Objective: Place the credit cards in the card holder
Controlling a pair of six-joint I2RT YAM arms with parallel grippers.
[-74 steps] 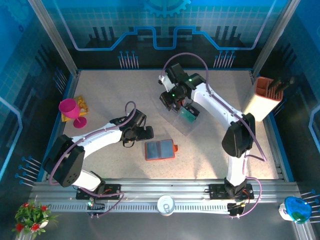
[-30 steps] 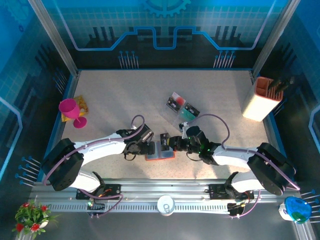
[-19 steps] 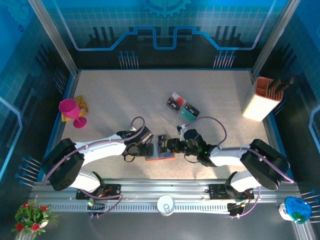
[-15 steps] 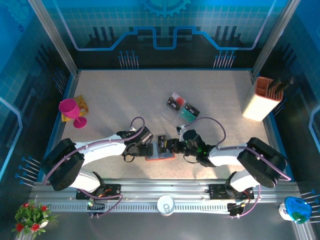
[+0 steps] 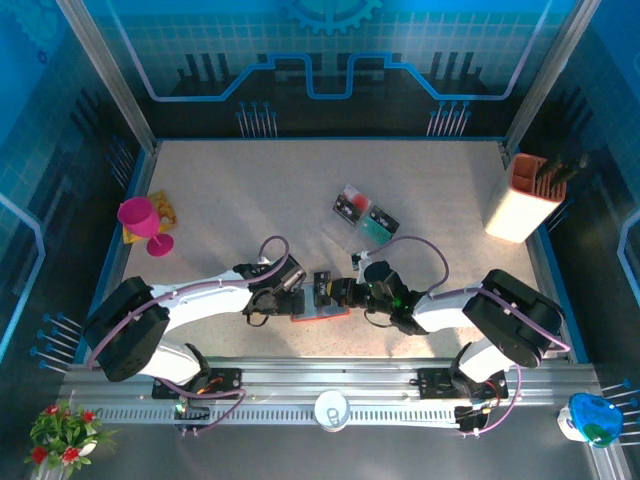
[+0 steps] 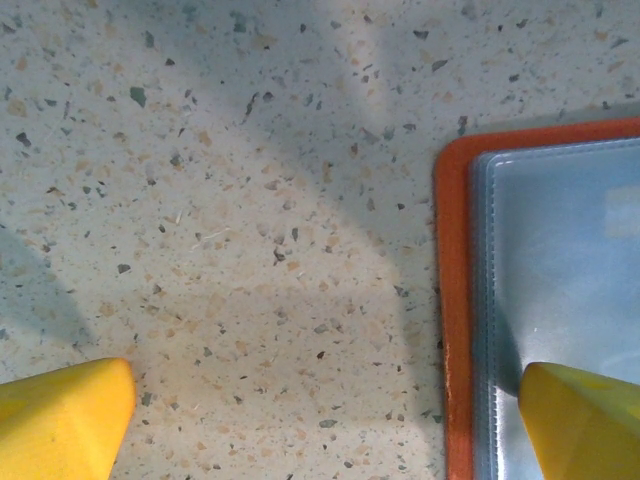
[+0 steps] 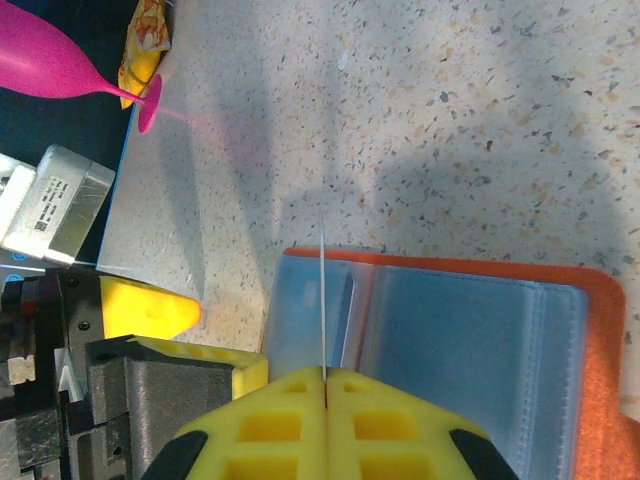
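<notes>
1. The orange card holder (image 7: 470, 340) is lying open and flat by the middle of the tabletop's (image 5: 230, 200) near edge, between both arms.
2. The right jaws are squeezing shut on one thin credit card (image 7: 323, 290).
3. The card is sticking straight out from those jaws, held fairly flat over the holder's left half. I think it is going into a clear pocket there.
4. The left jaws are gaping wide, holding nothing. One yellow fingertip (image 6: 580, 415) is hanging over the holder and the other (image 6: 60, 415) over bare tabletop.
5. More credit cards (image 5: 365, 213) are waiting farther back.
</notes>
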